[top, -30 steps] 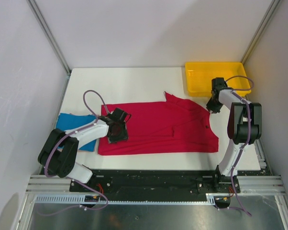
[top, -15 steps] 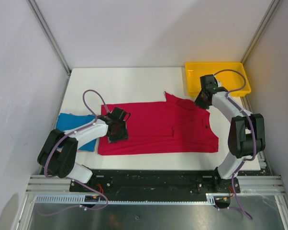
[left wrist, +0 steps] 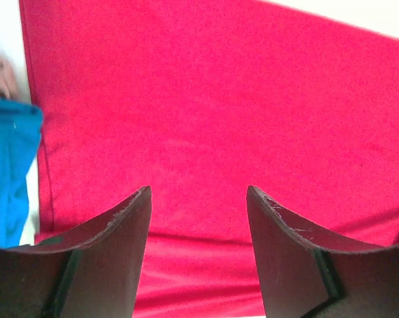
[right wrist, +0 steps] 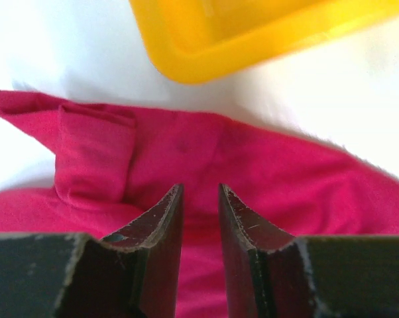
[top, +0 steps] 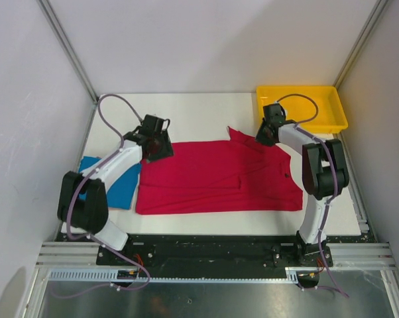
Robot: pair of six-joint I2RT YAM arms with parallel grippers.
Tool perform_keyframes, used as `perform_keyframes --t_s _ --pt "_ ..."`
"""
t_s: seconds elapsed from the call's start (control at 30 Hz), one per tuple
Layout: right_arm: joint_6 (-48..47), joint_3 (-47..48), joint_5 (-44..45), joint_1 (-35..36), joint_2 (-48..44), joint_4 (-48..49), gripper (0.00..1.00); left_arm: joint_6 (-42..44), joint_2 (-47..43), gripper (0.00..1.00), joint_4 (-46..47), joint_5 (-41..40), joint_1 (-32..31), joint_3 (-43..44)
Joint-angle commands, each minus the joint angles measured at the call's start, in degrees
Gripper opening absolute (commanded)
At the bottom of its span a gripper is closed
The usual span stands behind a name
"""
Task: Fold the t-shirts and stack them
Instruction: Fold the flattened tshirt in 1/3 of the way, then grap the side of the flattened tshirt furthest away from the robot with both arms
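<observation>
The red t-shirt [top: 219,179] lies spread flat across the middle of the table, collar end to the right. The blue t-shirt [top: 120,189] lies to its left, partly under my left arm. My left gripper [top: 158,149] hovers over the red shirt's far left corner, jaws wide open and empty [left wrist: 198,192], with red cloth [left wrist: 219,99] below and blue cloth [left wrist: 7,165] at the left edge. My right gripper [top: 262,137] is over the shirt's far right edge beside a folded sleeve [right wrist: 93,152]. Its jaws [right wrist: 201,187] stand narrowly open with nothing between them.
A yellow plastic tray [top: 295,88] stands at the back right corner, just beyond my right gripper, and its corner [right wrist: 206,63] shows close above the shirt. White walls enclose the table on three sides.
My left gripper moved from the red shirt's near left part to its far left corner. My right gripper swung left from beside the tray to the shirt's far right edge, its jaws opening slightly.
</observation>
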Motion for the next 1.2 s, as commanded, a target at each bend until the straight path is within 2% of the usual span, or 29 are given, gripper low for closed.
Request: perform_keyframes --t_s 0.0,0.17,0.37,0.5,0.67,0.83,1.0,1.07,1.17 --pt "-4.3 8.1 2.4 1.7 5.3 1.4 0.32 5.9 6.7 0.63 2.9 2.8 1.0 7.3" --pt "-6.7 14.6 7.2 2.6 9.7 -2.2 0.35 6.8 13.9 0.62 5.1 8.0 0.6 14.0" --pt "-6.3 17.1 8.0 2.5 13.6 -5.5 0.36 6.7 19.6 0.62 6.6 11.3 -0.9 16.8" --pt "-2.3 12.7 6.9 0.7 13.1 -5.3 0.26 6.8 22.1 0.61 7.3 13.0 -1.4 18.1" --pt "1.3 6.6 6.0 -3.0 12.1 -5.4 0.04 7.4 24.9 0.61 7.7 15.3 -2.2 20.0" --pt "3.4 -0.8 7.3 -6.1 7.3 -5.6 0.00 7.9 26.7 0.61 7.7 16.8 -3.6 20.1" --pt "4.3 -7.3 7.3 -9.5 2.3 -4.7 0.01 8.0 27.1 0.61 8.0 17.2 -4.6 18.7" --pt "3.5 -8.0 6.3 -9.3 1.0 -2.8 0.07 8.2 27.2 0.61 8.0 17.1 -4.7 18.6" --pt "1.0 -7.5 5.8 -7.1 -0.6 0.9 0.22 8.4 27.1 0.61 8.0 17.0 -4.6 19.1"
